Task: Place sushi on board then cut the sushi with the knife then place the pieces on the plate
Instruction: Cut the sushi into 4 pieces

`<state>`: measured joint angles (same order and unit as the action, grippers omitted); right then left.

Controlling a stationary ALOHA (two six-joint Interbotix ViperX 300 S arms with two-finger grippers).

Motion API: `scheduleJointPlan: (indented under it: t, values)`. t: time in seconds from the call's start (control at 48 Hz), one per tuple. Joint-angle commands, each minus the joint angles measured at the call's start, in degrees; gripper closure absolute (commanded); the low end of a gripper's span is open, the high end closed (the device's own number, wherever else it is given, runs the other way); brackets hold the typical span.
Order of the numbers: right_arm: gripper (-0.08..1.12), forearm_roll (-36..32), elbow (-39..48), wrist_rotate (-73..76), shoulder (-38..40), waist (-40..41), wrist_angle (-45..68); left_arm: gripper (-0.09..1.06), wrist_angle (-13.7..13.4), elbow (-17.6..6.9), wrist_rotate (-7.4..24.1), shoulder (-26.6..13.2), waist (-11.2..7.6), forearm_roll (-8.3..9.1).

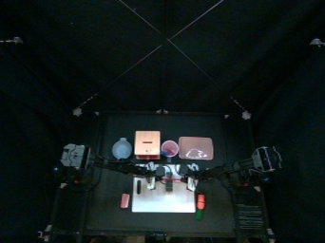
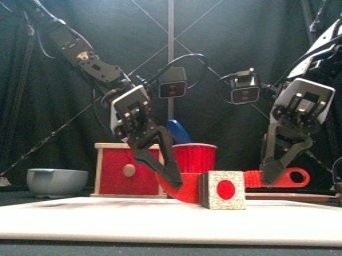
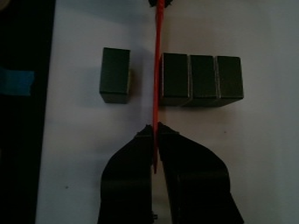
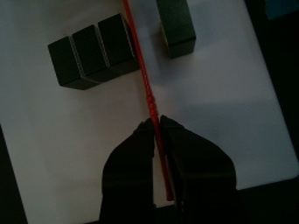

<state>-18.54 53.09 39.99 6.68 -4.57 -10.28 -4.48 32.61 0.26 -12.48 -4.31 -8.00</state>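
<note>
The sushi roll lies on the white cutting board, split into a single dark block and a group of three blocks. A red knife stands edge-on in the gap between them. My left gripper is shut on one end of it, my right gripper on the other, by the handle. In the front view the nearest block shows a white face with a red centre. The right wrist view shows the three blocks and the single block on either side of the blade.
Behind the board stand the blue-grey bowl, the wooden box, the red cup holding a blue knife, and the pink tray. A red toy lies left of the board, a red-and-green toy at its right.
</note>
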Motion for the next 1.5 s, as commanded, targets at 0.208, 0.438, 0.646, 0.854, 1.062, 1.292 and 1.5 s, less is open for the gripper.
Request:
scheduleJointPlan:
  t: [0.208, 0.438, 0.646, 0.854, 1.062, 1.292, 1.5]
  values:
    - [0.65, -2.46, -2.90, 0.09, 5.71, 0.35, -10.28, 0.56, -0.88, 0.18, -0.09, 5.98, -0.09, 1.14]
    - [0.65, -3.34, -3.78, 0.79, 9.23, 0.00, -11.95, 0.56, -0.88, 0.26, -0.09, 8.79, -0.35, 2.99]
    - [0.65, -1.85, -3.69, 0.88, 10.02, -1.93, -11.87, 0.56, -0.88, 0.18, -0.18, 8.88, -2.46, 2.90]
    - [0.65, 0.00, -3.60, 0.97, 9.67, -3.60, -11.78, 0.56, -0.88, 0.18, -0.26, 8.26, -4.31, 2.02]
    - [0.65, 0.53, -3.52, 0.97, 9.23, -3.96, -11.43, 0.56, -0.88, 0.26, -0.26, 7.38, -4.92, 0.70]
    - [0.65, 0.88, -3.34, 0.97, 8.35, -4.13, -10.99, 0.56, -0.88, 0.35, -0.26, 6.59, -5.36, -0.35]
    - [0.65, 0.88, -3.34, 0.88, 7.38, -4.13, -10.99, 0.56, -0.88, 0.35, -0.26, 5.71, -5.45, -0.62]
